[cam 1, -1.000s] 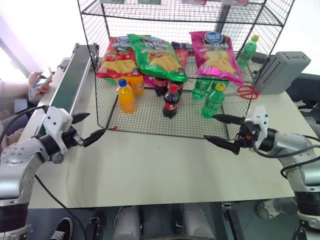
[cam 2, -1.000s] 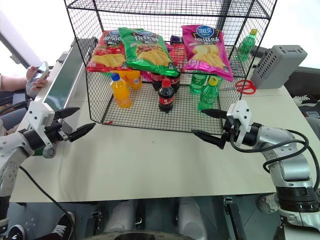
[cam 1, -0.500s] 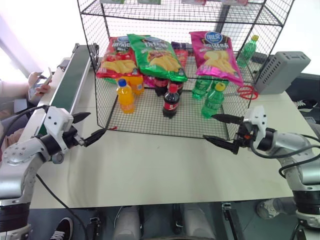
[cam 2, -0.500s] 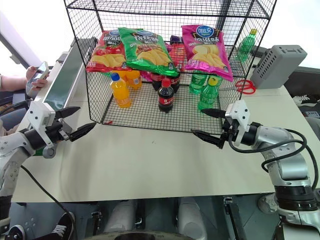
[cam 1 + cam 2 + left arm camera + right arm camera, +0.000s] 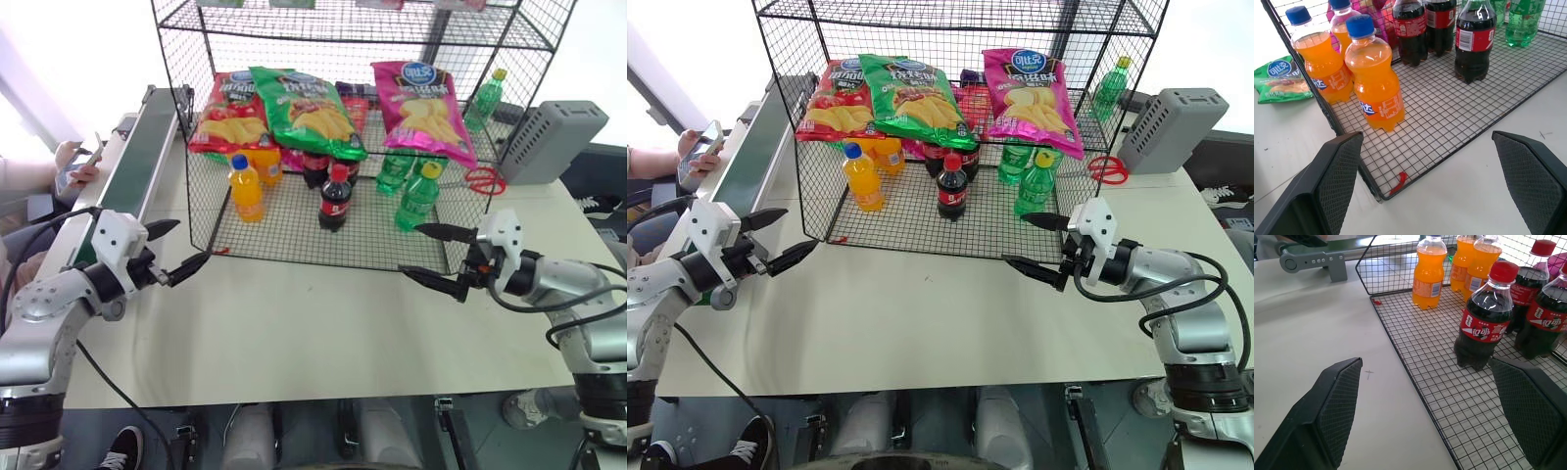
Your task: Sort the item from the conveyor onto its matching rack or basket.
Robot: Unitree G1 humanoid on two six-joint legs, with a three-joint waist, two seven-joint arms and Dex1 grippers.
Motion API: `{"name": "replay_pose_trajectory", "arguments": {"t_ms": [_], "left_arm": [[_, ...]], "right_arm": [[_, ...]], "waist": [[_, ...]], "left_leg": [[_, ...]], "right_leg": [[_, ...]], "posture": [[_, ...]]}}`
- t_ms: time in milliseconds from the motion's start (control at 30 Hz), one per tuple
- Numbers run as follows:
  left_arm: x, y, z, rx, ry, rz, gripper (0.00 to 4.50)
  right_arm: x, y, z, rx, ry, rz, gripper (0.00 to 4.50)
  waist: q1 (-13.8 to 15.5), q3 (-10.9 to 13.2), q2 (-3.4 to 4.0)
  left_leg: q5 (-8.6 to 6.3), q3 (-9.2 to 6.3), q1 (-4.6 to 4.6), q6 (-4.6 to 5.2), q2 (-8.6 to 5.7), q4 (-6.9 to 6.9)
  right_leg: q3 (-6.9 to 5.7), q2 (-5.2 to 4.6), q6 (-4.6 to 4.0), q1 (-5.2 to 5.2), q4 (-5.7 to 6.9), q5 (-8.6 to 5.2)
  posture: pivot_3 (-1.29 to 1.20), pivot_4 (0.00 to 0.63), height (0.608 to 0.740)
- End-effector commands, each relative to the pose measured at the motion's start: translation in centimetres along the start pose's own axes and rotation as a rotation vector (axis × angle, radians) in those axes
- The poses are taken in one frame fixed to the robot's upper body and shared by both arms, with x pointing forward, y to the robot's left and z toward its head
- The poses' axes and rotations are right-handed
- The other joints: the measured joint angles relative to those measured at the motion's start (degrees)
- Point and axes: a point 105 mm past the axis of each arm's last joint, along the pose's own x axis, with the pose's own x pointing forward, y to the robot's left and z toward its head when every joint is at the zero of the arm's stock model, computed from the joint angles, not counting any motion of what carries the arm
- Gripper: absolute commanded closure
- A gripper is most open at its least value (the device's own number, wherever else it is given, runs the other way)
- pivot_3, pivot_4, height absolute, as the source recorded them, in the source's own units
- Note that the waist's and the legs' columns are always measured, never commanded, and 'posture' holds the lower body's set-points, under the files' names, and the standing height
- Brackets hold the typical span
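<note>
1. Spanning the whole near field, white table [image 5: 294, 343] has bare top between its front edge and the rack's front edge; both arms hover over this strip.
2. Tall black wire rack [image 5: 196, 59] stands on table's far half, its base grid's front edge running just past both grippers; open-fronted tiers.
3. Conveyor [image 5: 137, 162], dark green belt in grey frame, runs along table's left edge, its far end beside rack's left side; a person's hand [image 5: 73, 162] with a phone sits left of it.
4. Grey box [image 5: 549, 137] stands right of rack, red scissors [image 5: 482, 180] beside it.
5. Magenta-pink chip bag [image 5: 423, 110] lies on rack's middle tier, right side, leaning over front edge; green bag [image 5: 306, 110] and red bag [image 5: 227, 113] left of it.
6. Left gripper [image 5: 176, 250] hovers near rack's front-left corner, jaws wide apart, holding nothing.
7. Right gripper [image 5: 431, 253] hovers at rack's front-right edge, jaws wide apart, holding nothing.
8. Bottles on base grid: orange [image 5: 245, 188], cola [image 5: 335, 196], green [image 5: 418, 196], all set back from front edge.
</note>
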Motion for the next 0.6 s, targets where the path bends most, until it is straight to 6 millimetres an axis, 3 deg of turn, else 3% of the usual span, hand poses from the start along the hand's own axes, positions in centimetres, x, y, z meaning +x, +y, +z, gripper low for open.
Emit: {"name": "replay_pose_trajectory", "arguments": {"t_ms": [33,600], "left_arm": [[-0.13,0.14,0.96,0.043,-0.029,0.004,0.00],[-0.16,-0.47,0.43,0.038,0.004,-0.026,0.00]], "right_arm": [[-0.27,0.06,0.80,-0.037,-0.016,0.001,0.17],[-0.86,0.49,0.55,-0.031,-0.001,0.000,0.17]], "waist": [[0.01,0.00,0.00],[-0.02,0.00,0.00]], "left_leg": [[0.00,0.00,0.00,0.00,0.00,0.00],[0.00,0.01,0.01,0.00,0.00,0.00]], "right_leg": [[0.00,0.00,0.00,0.00,0.00,0.00],[0.00,0.00,0.00,0.00,0.01,0.00]], "posture": [[0.00,0.150,0.740],[0.00,0.150,0.740]]}}
